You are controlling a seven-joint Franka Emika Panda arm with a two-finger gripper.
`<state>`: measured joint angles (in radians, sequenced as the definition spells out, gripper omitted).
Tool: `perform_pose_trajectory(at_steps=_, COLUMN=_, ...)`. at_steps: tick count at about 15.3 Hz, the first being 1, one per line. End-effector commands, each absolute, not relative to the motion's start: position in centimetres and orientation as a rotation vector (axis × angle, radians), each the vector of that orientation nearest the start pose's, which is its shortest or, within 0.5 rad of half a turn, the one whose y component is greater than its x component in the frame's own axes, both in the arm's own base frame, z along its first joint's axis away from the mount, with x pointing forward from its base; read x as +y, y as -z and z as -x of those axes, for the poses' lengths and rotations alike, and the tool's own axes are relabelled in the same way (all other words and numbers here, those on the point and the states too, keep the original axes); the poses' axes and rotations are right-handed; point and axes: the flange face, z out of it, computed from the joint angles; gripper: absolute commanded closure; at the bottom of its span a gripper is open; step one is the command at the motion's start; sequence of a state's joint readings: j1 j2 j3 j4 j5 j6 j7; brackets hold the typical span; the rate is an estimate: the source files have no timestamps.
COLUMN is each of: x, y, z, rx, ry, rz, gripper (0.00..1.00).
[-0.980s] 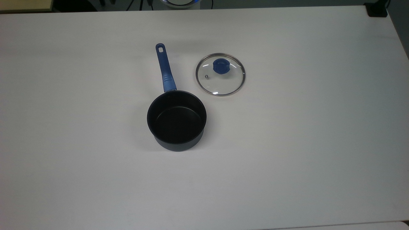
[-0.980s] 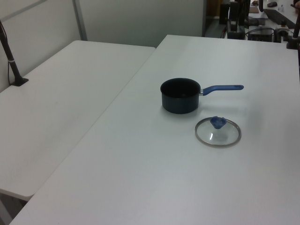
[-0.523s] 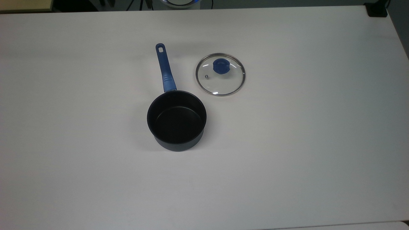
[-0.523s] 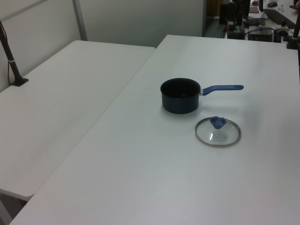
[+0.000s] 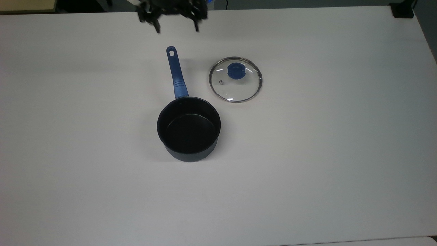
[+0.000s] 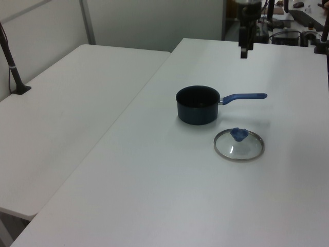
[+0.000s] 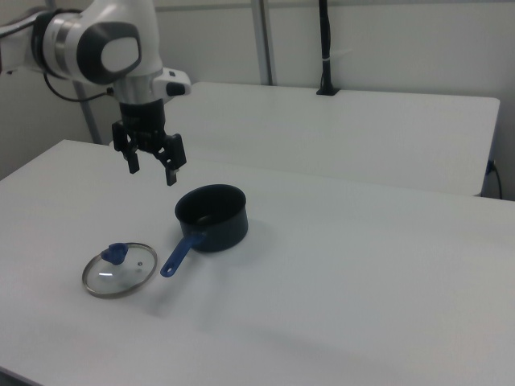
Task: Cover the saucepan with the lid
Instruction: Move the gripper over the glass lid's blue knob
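gripper [image 5: 176, 28]: fingers spread apart, nothing btwn them. Hangs in air above surface, past the handle's end hole in top view; also seen in right view [image 7: 151, 170], up and to the right view's left of the pan, and in left view [image 6: 244, 51], above the far part of the surface.
arm [image 7: 105, 48]: white w/ grey joints, comes in from the right view's upper left.
lid [image 5: 235, 79]: flat on surface, knob up, beside the handle on the top view's right. Apart from pan, not touching. Steam vent visible near the top view's left side of glass. Also left view [image 6: 239, 144], right view [image 7: 120, 268].
saucepan [image 5: 188, 128]: upright on surface, uncovered, black inside. Blue handle points to top view's upper edge. Also left view [image 6: 198, 104], right view [image 7: 212, 217].
surface [image 5: 324, 143]: white; a 2nd white table adjoins it in left view [image 6: 67, 113].
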<state>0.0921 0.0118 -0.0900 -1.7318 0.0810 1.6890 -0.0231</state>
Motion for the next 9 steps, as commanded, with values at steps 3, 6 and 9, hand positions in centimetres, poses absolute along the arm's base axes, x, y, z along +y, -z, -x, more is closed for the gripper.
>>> perform_pose_trajectory(at_steps=3, x=6.7, y=-51.9, z=-53.0, rx=-0.095, ry=-0.033, rz=3.053, gripper=0.00)
perform_pose_trajectory(at_steps=6, x=9.4, y=-50.8, z=-51.3, rx=-0.158, ry=-0.028, rz=3.050, gripper=0.00)
perform_pose_trajectory(at_steps=9, x=12.7, y=-49.1, z=-49.9, rx=-0.238, ry=-0.057, rz=3.049, gripper=0.00)
